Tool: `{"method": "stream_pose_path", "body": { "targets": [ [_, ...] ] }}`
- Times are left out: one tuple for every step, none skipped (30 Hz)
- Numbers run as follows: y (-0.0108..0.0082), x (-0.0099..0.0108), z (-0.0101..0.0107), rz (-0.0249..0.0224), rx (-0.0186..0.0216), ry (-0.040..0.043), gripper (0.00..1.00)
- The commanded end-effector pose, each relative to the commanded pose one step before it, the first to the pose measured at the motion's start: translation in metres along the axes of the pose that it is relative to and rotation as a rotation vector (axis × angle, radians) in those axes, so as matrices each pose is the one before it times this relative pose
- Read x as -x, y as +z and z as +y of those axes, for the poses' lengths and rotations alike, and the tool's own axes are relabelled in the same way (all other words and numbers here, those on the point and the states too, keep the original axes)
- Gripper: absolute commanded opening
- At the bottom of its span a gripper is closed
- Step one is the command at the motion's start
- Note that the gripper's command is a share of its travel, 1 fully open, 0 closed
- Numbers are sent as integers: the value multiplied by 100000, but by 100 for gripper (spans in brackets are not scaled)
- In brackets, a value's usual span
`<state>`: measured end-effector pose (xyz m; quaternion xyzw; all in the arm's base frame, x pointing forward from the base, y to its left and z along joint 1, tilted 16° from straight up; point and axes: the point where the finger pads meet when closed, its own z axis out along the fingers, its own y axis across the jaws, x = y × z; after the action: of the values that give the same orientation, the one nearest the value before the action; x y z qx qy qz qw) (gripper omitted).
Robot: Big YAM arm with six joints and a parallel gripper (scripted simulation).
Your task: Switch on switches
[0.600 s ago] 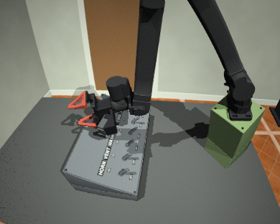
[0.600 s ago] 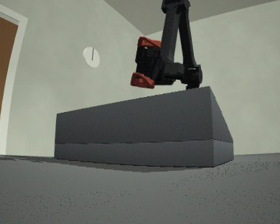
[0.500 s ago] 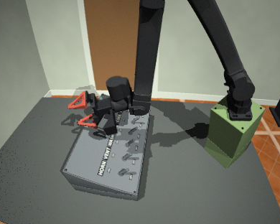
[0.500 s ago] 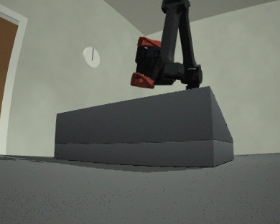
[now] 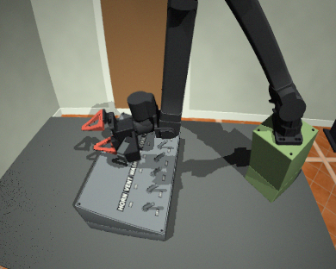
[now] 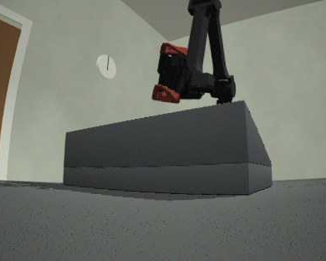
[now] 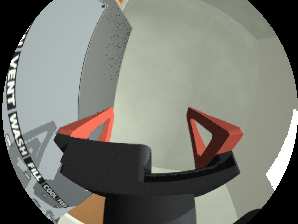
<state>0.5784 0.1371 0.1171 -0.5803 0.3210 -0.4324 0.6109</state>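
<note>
The grey console (image 5: 131, 185) sits on the dark table with a row of several toggle switches (image 5: 157, 172) down its right side and white labels beside them. The HORN label (image 5: 122, 203) and its switch (image 5: 149, 207) are at the near end. The labels at the far end are hidden by my gripper. My gripper (image 5: 100, 134), with red fingertips, is open and empty above the console's far left corner. It also shows in the exterior view (image 6: 169, 73), above the console (image 6: 165, 150). In the wrist view the fingers stand wide apart with part of the label strip (image 7: 20, 110) at the left.
The arm's green base block (image 5: 279, 161) stands on the table to the right of the console. The arm's upper links rise over the console's far end. Walls and a brown door lie behind the table.
</note>
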Motion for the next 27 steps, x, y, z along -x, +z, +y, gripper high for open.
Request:
{"method": "stream_pose_path", "body": {
  "targets": [
    [441, -350, -1231, 407, -3032, -198, 100],
    [0, 0, 0, 0, 0, 0, 100],
    [0, 0, 0, 0, 0, 0, 100],
    [0, 0, 0, 0, 0, 0, 100],
    [0, 0, 0, 0, 0, 0, 100],
    [0, 0, 0, 0, 0, 0, 100],
    [0, 0, 0, 0, 0, 0, 100],
    [0, 0, 0, 0, 0, 0, 100],
    [0, 0, 0, 0, 0, 0, 100],
    [0, 0, 0, 0, 0, 0, 100],
    [0, 0, 0, 0, 0, 0, 100],
    [0, 0, 0, 0, 0, 0, 100],
    [0, 0, 0, 0, 0, 0, 100],
    [0, 0, 0, 0, 0, 0, 100],
    [0, 0, 0, 0, 0, 0, 100],
    [0, 0, 0, 0, 0, 0, 100],
    [-2, -2, -13, 2, -8, -3, 100],
    [-16, -11, -91, 15, -57, -19, 100],
    [-43, -28, -235, 38, -148, -49, 100],
    [-82, -51, -434, 70, -275, -91, 100],
    [-258, 18, 210, 11, 1074, 324, 100],
    [-69, -86, -5, 93, 371, 105, 100],
    [-93, -121, -123, 153, 22, -6, 100],
    [-116, -154, -155, 203, 28, -8, 100],
    [-136, -174, -189, 268, 33, -4, 100],
    [-137, -103, -230, 152, 21, 21, 100],
    [-135, -17, -272, -13, 4, 49, 100]
  ]
}}
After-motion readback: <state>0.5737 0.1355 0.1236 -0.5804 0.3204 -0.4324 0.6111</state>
